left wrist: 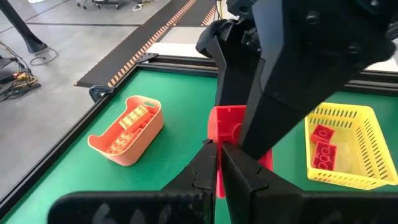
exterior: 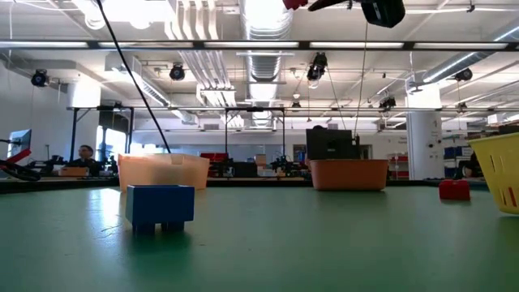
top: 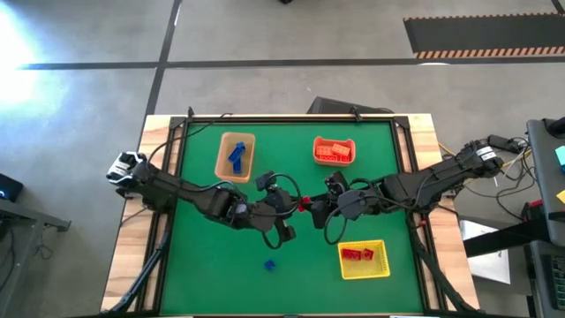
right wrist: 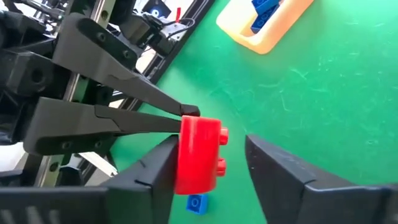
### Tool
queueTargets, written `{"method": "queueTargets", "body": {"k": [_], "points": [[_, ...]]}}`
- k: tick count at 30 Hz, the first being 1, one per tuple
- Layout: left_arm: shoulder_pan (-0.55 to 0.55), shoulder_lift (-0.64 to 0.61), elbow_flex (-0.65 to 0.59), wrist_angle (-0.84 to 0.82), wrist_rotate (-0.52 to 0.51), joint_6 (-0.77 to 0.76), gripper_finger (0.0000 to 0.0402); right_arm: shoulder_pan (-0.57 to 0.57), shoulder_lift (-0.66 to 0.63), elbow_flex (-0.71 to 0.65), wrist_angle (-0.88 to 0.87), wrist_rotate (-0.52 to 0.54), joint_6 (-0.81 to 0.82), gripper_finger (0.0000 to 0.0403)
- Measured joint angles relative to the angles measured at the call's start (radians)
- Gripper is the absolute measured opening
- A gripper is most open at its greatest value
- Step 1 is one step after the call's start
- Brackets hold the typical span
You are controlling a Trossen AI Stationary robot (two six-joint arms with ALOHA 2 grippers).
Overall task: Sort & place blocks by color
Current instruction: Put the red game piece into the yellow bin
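Observation:
A red block hangs in the air above the middle of the green table. My left gripper is shut on it and reaches in from the table's left. My right gripper comes from the right and stands open with the block between its fingers. One finger is right beside the block's smooth side, and the other stands apart from the studded side. A blue block sits on the table nearer the front edge. In the low view another red block lies by the yellow bin. My left gripper pinches the red block by one end between its two fingertips, which come at it roughly level from the table's left. The block is lifted clear of the table. My right gripper has one finger close against the block's smooth side; whether it touches, I cannot tell.
A tan bin with blue blocks stands at the far left. An orange bin with orange blocks stands at the far right. A yellow bin with red blocks stands at the near right. Cables run along the table's sides.

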Motion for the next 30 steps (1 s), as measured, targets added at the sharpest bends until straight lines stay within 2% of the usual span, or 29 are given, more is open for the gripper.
{"method": "queueTargets", "body": {"k": [9,14,22,26,30], "points": [[0.000,0.000,0.000,-0.002,0.000,-0.003,0.0002,-0.002,-0.002,0.000,0.001,0.007,-0.028,0.0058],[0.000,0.000,0.000,-0.001,0.000,-0.004,0.0024,-0.002,-0.002,0.000,-0.002,0.004,-0.039,0.0055],[-0.001,0.000,0.000,-0.003,0.009,-0.004,0.0125,-0.003,-0.006,0.000,-0.070,-0.056,-0.047,0.0062],[-0.001,-0.006,0.000,-0.018,0.009,-0.003,0.0166,-0.003,-0.010,0.000,-0.185,-0.176,-0.039,0.0062],[-0.001,-0.010,0.000,-0.033,0.023,-0.001,0.0183,0.005,0.002,0.000,-0.385,-0.446,-0.031,0.0063]]}}
